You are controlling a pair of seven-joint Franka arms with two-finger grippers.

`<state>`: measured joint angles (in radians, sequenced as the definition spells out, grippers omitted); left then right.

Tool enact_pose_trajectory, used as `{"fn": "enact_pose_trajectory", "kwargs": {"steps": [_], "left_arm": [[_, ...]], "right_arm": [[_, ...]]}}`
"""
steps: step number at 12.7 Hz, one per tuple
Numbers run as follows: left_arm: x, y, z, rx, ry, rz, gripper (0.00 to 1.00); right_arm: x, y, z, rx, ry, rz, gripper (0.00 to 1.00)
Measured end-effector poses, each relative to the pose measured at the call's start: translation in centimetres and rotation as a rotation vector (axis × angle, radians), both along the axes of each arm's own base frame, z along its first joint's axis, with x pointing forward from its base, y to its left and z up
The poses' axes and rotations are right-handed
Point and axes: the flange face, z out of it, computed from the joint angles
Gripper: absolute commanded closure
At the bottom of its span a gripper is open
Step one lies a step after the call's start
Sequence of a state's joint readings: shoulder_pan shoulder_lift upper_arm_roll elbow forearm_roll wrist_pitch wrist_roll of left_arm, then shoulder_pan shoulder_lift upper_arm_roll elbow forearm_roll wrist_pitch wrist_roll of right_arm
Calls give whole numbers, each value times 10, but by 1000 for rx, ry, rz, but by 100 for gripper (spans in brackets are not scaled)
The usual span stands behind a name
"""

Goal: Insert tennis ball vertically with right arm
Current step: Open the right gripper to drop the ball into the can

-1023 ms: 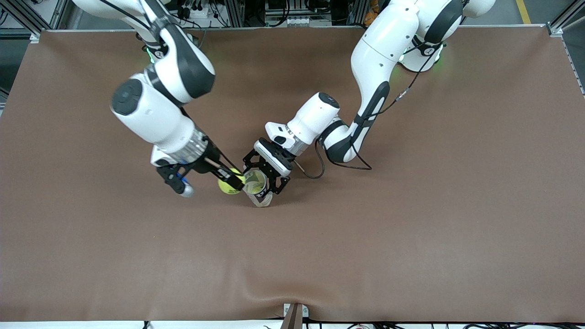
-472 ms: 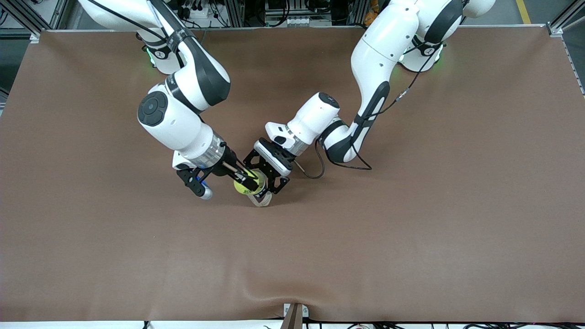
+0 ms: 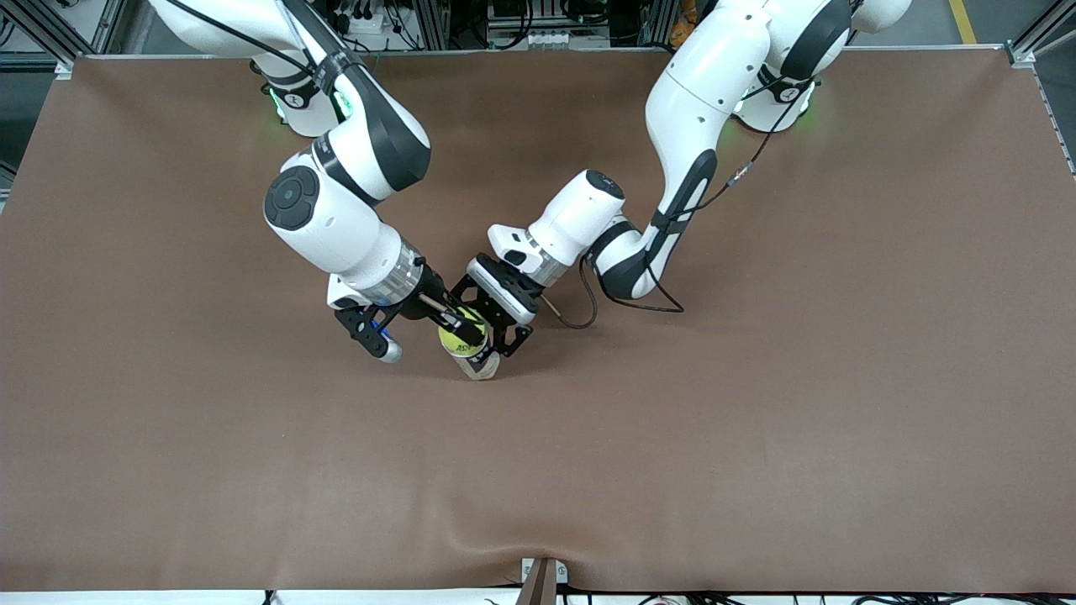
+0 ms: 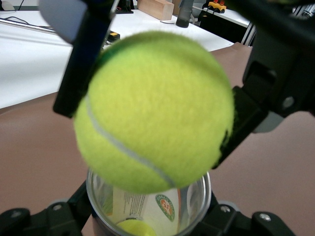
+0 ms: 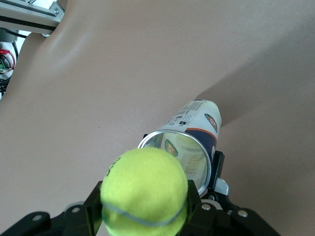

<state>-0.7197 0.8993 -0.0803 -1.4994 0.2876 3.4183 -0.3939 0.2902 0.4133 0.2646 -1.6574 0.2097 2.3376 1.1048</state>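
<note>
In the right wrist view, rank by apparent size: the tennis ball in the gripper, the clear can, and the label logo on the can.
As they look there:
1. clear can
2. tennis ball, close to the can in apparent size; it sits nearer the camera, so the order is unsure
3. label logo, clearly smallest

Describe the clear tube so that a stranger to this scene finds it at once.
Near the middle of the brown table, the left gripper holds the clear tube upright. It is the only container, with a printed label, directly under the tennis ball held by the right gripper.
</note>
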Motion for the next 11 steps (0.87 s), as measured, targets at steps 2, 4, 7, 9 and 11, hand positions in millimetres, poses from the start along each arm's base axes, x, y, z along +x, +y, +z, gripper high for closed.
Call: {"fn": "enact_pose_trajectory", "kwargs": {"steps": [2,4,7,9,11], "left_arm": [[0,0,0,0,0,0,12],[0,0,0,0,0,0,12],[0,0,0,0,0,0,12],[0,0,0,0,0,0,11],[0,0,0,0,0,0,10]], "right_arm": [[-1,0,-4,-6,13,3,72],[-1,-1,-7,-13,28,5,0],[-1,-3,-8,-16,33,4,0],[1,-5,-6,-14,30,1,0],[4,-7,1,-9,20,-4,0]]}}
